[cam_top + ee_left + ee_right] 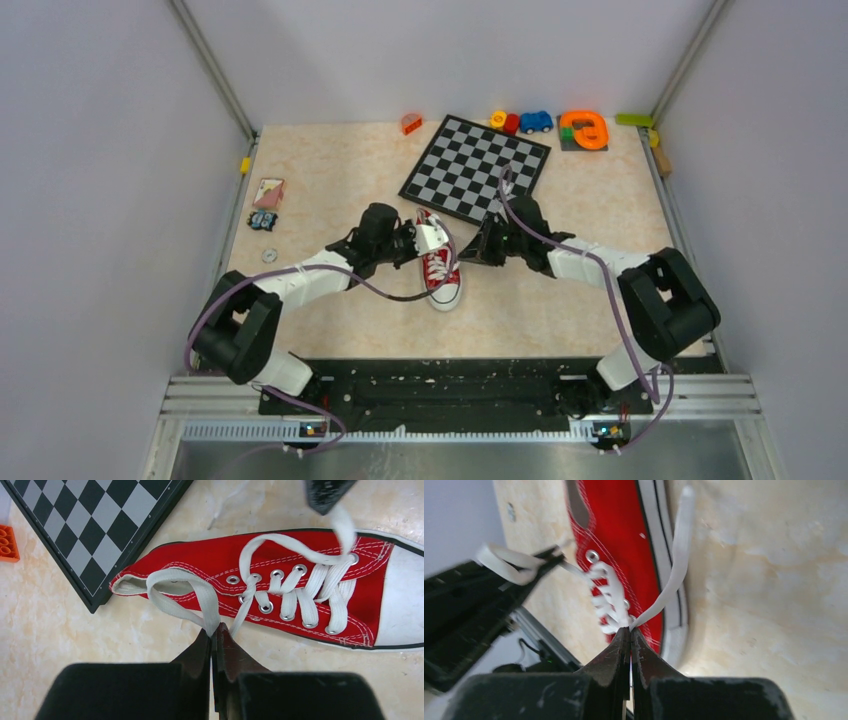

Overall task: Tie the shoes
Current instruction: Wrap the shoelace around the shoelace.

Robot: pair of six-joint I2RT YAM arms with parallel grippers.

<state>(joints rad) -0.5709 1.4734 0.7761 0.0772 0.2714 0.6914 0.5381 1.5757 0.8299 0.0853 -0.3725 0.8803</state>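
Along the left edge of the tabletop point(330, 170), in the top view, a pink card point(268, 192), a dark-and-blue object point(263, 220) and a pale ring point(269, 255) are too small to identify.

Mid-table, the red shoe point(440, 272) stands on its sole between the two arms, its white toe toward their bases and its heel just beside the chessboard point(475, 165). From above, the left tool point(428, 238) covers much of the shoe's heel end, so its grip cannot be read there. The left wrist view shows it: the left tool point(215, 630) has its jaws pressed together on a flattened lace loop point(185, 587) drawn out from the shoe point(200, 560), whose toe cap is cut off at the right edge. An orange brick point(7, 542) is cropped at the left.

Seen from the right wrist, the right tool point(629, 632) is clamped narrow on a lace strand point(676, 555). The shoe point(619, 520) is blurred and cut off at the top, and the left arm is a dark smear.

Beyond the board, a blue car point(536, 121) and an orange piece point(585, 130) sit at the far edge.
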